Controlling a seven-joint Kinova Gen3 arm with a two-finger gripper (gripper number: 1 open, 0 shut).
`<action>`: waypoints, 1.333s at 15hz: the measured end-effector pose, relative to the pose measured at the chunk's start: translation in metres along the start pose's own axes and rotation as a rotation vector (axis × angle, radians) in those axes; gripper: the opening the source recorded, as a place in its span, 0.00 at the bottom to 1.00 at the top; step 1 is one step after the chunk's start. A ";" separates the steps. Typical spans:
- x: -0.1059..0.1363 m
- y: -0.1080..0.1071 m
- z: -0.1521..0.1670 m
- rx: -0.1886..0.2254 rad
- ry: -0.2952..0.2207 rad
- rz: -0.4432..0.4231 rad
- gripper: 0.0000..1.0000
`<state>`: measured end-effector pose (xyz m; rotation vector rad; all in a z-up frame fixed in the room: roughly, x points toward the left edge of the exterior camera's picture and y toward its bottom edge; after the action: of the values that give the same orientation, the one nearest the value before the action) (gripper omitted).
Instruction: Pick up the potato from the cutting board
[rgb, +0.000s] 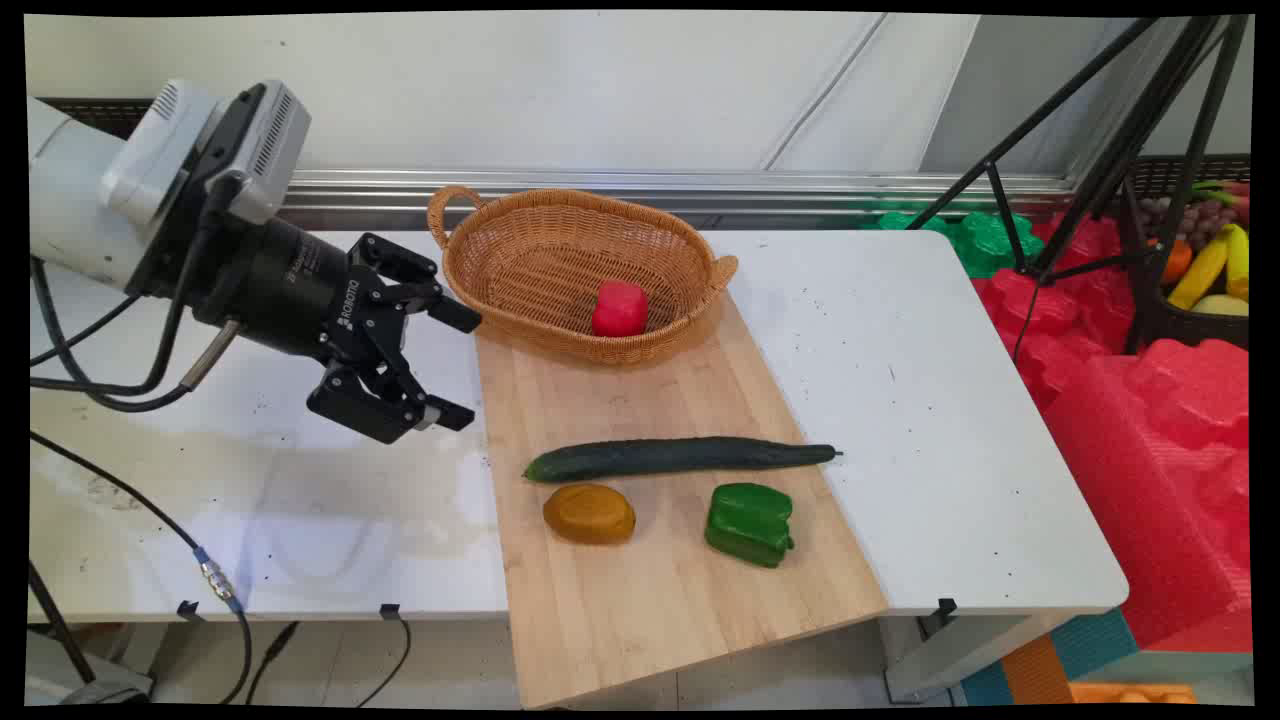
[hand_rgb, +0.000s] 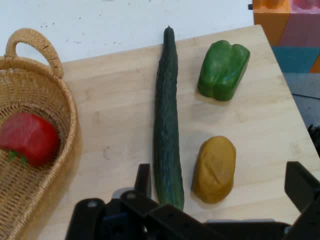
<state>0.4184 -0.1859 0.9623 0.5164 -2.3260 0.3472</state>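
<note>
My black gripper (rgb: 462, 368) hangs open above the table, just left of the wooden cutting board (rgb: 650, 600), holding nothing. A long dark green cucumber (rgb: 680, 457) (hand_rgb: 167, 120) lies across the board. In front of it sit a brownish-orange potato (rgb: 589, 513) (hand_rgb: 215, 169) and a green bell pepper (rgb: 750, 522) (hand_rgb: 223, 69). A wicker basket (rgb: 530, 240) (hand_rgb: 30, 210) stands at the board's far end with a red pepper (rgb: 619, 308) (hand_rgb: 29, 138) inside. In the hand view the cucumber's near end and the potato lie between my two fingers (hand_rgb: 302, 185).
The white table (rgb: 900, 380) ends at the right, where red and green foam blocks (rgb: 1150, 420) lie below. A black tripod (rgb: 1120, 150) and a crate of toy fruit (rgb: 1205, 270) stand at the far right. Black cables (rgb: 130, 400) hang from the arm at the left.
</note>
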 end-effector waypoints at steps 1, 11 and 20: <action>0.004 0.001 0.000 -0.003 0.004 0.008 1.00; 0.051 0.020 0.046 -0.079 -0.097 0.119 1.00; 0.053 0.022 0.112 -0.113 -0.232 0.177 1.00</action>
<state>0.3068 -0.2236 0.9187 0.3096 -2.6075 0.2476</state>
